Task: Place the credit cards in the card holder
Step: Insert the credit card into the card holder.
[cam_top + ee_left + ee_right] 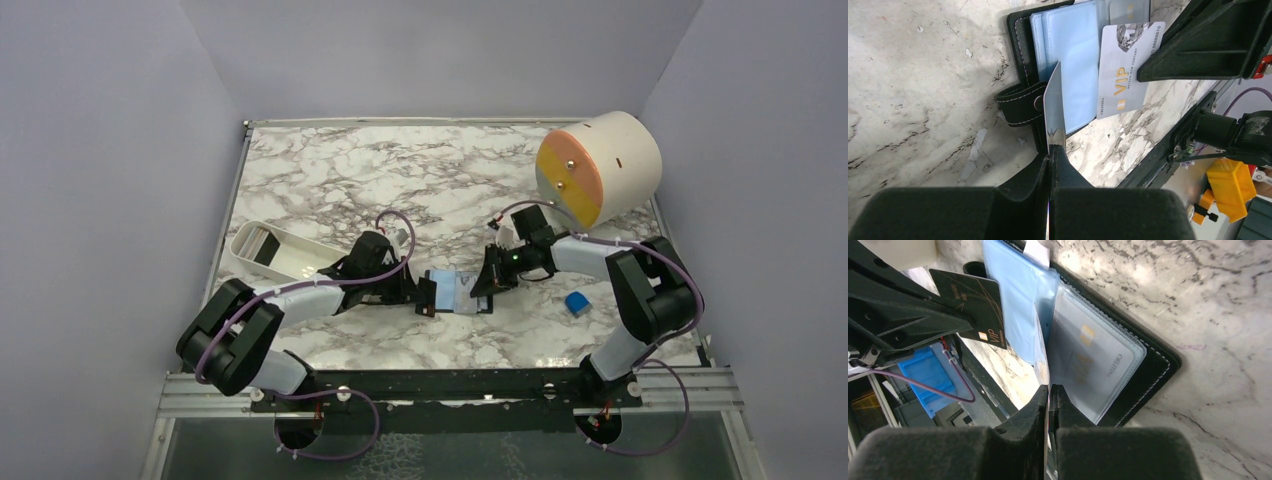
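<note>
- The card holder point(1068, 55) lies open on the marble table point(330, 170) with its light blue inside up. It is nearer the near edge than the far one, about midway between the left and right edges, and between the two grippers.
- The left gripper point(1050, 150) has its fingers together, clamped on a dark VIP card point(975, 307) (seen edge-on in its own wrist view). The card stands tilted over the holder's left side, just beside the stud strap point(1023, 104).
- The right gripper point(1049, 387) has its fingers pinched on a white VIP card, which is raised on edge.
- Another white VIP card point(1125, 65) sits in a clear pocket beside it.
- A white tray point(290, 265) lies by the left edge, and a small blue block point(577, 302) lies near the right edge.
</note>
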Action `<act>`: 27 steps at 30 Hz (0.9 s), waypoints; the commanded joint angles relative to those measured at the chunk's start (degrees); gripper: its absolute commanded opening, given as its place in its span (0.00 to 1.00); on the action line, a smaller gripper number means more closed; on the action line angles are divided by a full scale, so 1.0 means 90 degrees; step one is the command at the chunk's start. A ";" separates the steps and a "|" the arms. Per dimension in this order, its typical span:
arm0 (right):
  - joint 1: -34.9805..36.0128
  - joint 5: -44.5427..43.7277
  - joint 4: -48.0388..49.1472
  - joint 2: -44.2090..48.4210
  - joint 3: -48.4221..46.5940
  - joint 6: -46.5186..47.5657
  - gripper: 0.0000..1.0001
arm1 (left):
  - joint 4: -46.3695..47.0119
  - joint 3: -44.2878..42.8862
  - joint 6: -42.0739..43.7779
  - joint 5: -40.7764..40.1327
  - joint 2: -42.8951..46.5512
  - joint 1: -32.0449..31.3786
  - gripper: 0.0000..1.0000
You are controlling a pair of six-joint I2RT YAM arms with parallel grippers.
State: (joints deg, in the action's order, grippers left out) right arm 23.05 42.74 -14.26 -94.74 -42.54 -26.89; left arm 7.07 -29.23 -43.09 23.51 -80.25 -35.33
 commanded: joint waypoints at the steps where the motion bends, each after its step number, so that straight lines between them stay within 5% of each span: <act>1: -0.0089 -0.0576 -0.0124 -0.0134 -0.0242 0.0210 0.04 | -0.0266 0.0075 0.0222 -0.0392 -0.0172 0.0017 0.00; 27: -0.0111 -0.0002 0.0273 -0.0440 -0.0237 0.0109 0.02 | -0.0204 0.0091 0.0247 -0.0436 -0.0283 0.0023 0.00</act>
State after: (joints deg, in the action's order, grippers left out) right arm 22.37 41.52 -15.64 -97.25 -45.78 -25.36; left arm 7.73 -29.23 -42.87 23.51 -81.23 -35.24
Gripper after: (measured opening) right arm 0.023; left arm 0.012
